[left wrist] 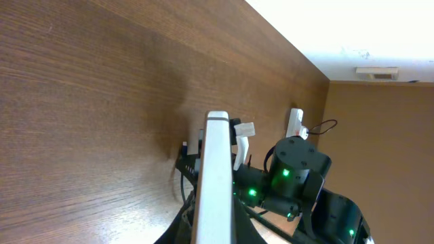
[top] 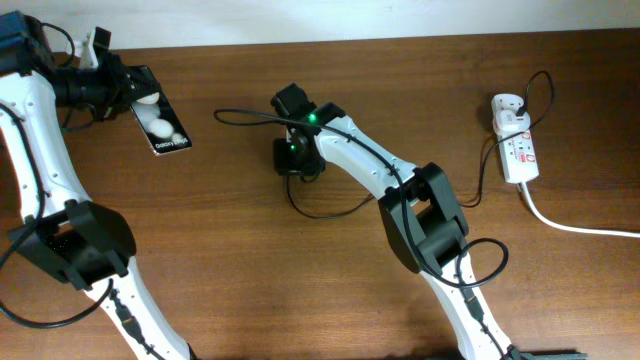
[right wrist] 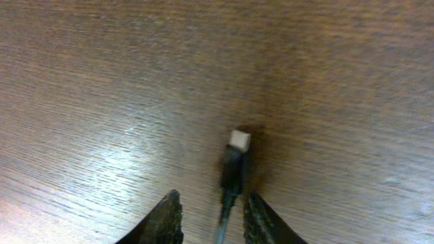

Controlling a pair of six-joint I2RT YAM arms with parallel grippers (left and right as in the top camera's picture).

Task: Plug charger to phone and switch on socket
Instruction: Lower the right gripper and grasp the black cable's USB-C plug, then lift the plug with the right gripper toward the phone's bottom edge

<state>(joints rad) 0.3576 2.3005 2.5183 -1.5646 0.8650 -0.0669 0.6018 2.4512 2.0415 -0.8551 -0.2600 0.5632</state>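
The phone (top: 160,122), black with white blobs, is at the far left of the table, and my left gripper (top: 128,88) is shut on its far end. In the left wrist view it shows edge-on as a pale bar (left wrist: 217,169) between the jaws (left wrist: 213,234). The charger's black cable (top: 330,212) runs from the white adapter (top: 508,110) to my right gripper (top: 293,165) at mid-table. In the right wrist view the small plug tip (right wrist: 239,140) lies on the wood just ahead of the open fingers (right wrist: 213,217), with the cable between them, nearer the right finger. The socket strip (top: 520,152) lies at the right.
The strip's thick white cord (top: 580,228) runs off the right edge. A loop of black cable (top: 245,116) extends left from the right wrist. The right arm (left wrist: 298,169) and the strip (left wrist: 295,122) show behind the phone in the left wrist view.
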